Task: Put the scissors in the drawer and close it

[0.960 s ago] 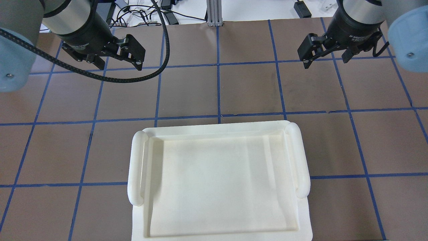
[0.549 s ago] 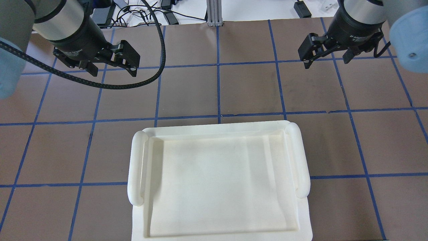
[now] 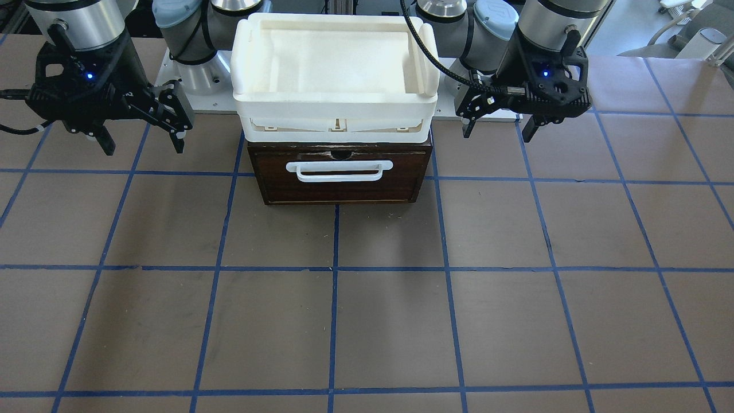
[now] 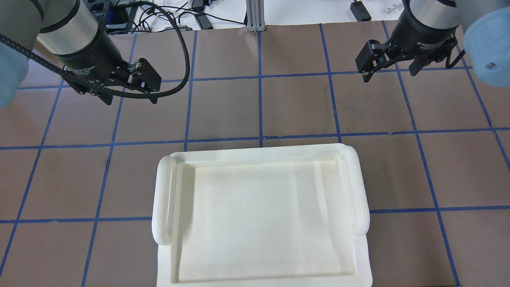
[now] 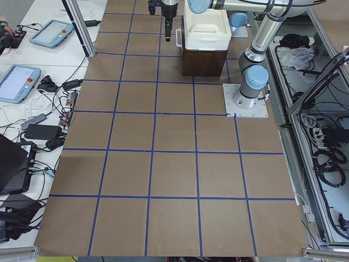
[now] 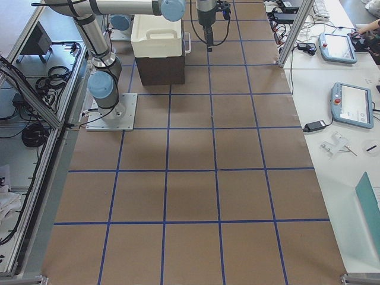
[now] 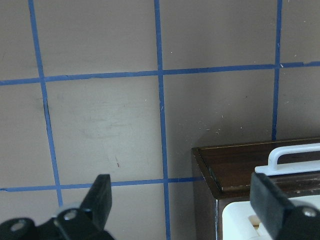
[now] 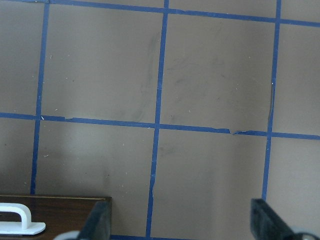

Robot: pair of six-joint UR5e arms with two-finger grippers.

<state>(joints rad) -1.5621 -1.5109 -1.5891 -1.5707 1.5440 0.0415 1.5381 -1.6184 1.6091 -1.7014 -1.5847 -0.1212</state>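
The drawer (image 3: pixel 341 186) has a dark brown front and a white bar handle (image 3: pixel 339 171). It sits shut in a small brown cabinet under a white foam tray (image 3: pixel 335 109). The scissors show in no view. My left gripper (image 3: pixel 498 133) is open and empty, hovering above the table beside the cabinet; it also shows from overhead (image 4: pixel 130 99). The left wrist view shows its open gripper (image 7: pixel 185 200) with the drawer corner (image 7: pixel 235 165) below. My right gripper (image 3: pixel 143 148) is open and empty on the cabinet's other side, also seen from overhead (image 4: pixel 388 75) and in its wrist view (image 8: pixel 182 222).
The foam tray (image 4: pixel 163 199) on top of the cabinet holds nothing. The table is brown with a blue tape grid. Cables, tablets and small devices lie on the white benches beyond the table's far edge (image 5: pixel 32 82).
My left gripper has moved toward the near left in the overhead view, its cable swinging with it. The right arm has stayed put.
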